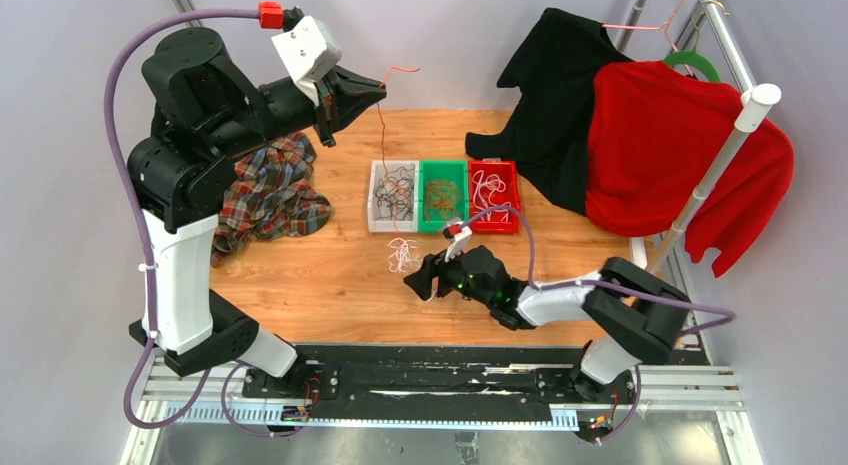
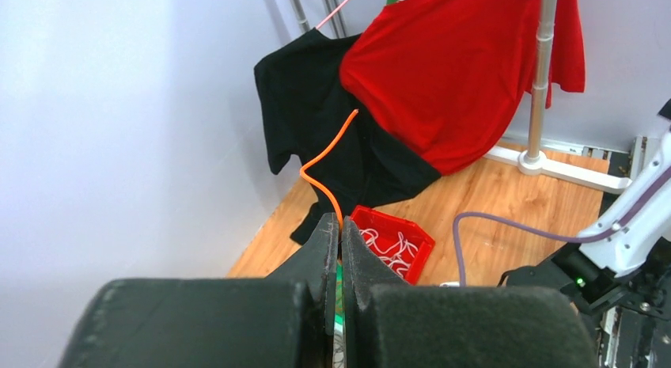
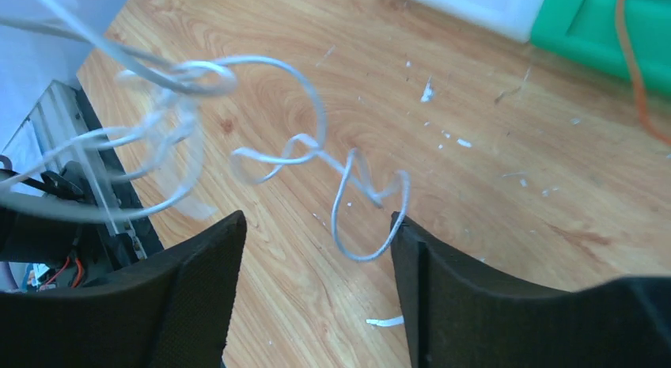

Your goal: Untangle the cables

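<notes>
Pinching an orange cable (image 1: pixel 381 150) in the left claw (image 1: pixel 372 88), pressed together on it, high above the bench (image 1: pixel 330 275). Hanging from that claw down toward the white bin (image 1: pixel 373 200) and green bin (image 1: pixel 443 163) far below, with a short free end curling out beyond the tips. Could slip out of so thin a pinch if snagged on the tangles in those bins. Could equally drag a whole clump out, or tip a bin, if hauled higher. Holding the right claw (image 1: pixel 420 282) spread wide, low over the bench, with a tangle of white cable (image 1: pixel 403 253) just ahead of and partly between its fingers, not gripped. Might close on several loops at once there and tighten the knot instead of freeing one strand. Risks brushing the orange cable too, hanging not far beyond that claw.
</notes>
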Action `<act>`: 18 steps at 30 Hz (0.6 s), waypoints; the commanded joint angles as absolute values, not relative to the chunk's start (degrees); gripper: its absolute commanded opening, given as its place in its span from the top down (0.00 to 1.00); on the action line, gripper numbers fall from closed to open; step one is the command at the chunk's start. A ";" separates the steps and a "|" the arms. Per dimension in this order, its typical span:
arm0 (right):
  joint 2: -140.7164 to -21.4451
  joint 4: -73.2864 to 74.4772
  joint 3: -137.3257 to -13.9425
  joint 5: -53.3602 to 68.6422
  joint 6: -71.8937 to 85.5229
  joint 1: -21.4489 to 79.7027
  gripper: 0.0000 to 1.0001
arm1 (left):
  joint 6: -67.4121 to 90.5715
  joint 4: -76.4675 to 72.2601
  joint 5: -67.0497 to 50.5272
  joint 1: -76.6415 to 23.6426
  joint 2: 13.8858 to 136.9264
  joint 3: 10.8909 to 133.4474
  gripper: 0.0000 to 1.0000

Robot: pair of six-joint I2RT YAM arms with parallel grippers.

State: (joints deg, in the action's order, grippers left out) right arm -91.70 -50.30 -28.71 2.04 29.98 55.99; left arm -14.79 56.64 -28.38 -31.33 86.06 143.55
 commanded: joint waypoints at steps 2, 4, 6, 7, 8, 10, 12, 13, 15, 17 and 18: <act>-82.04 -47.91 -26.96 -0.48 24.79 57.22 0.28 | -14.06 53.49 -27.59 -31.65 84.88 143.43 1.00; -79.71 -47.07 -26.94 0.30 22.43 58.06 0.27 | -14.12 53.44 -27.60 -31.77 84.98 143.52 1.00; -78.28 -46.18 -27.74 0.21 20.85 59.04 0.27 | -14.14 53.44 -27.67 -31.73 84.99 143.61 1.00; -78.01 -45.98 -28.34 0.39 20.28 59.40 0.27 | -14.11 53.46 -27.71 -31.81 84.99 143.61 1.00; -78.08 -45.92 -29.04 0.25 19.75 59.76 0.26 | -14.00 53.44 -27.73 -31.89 84.99 143.68 1.00; -78.81 -45.84 -31.02 -0.22 19.38 60.13 0.26 | -13.97 53.46 -27.77 -32.11 84.90 143.70 1.00; -80.37 -45.46 -33.51 -1.07 18.90 60.34 0.26 | -13.96 53.48 -27.64 -32.24 84.83 143.70 1.00; -81.41 -44.97 -34.99 -1.86 18.78 60.43 0.26 | -13.93 53.42 -27.54 -32.33 84.82 143.72 0.99; -84.12 -44.21 -37.35 -4.84 19.17 60.49 0.29 | -13.80 53.16 -27.38 -32.35 84.65 143.79 1.00; -86.60 -44.58 -38.86 -8.39 19.56 60.47 0.33 | -13.36 52.65 -27.38 -32.34 84.36 143.85 1.00; -88.07 -46.05 -39.29 -9.34 19.30 60.47 0.38 | -13.26 52.38 -27.34 -32.34 84.25 143.87 1.00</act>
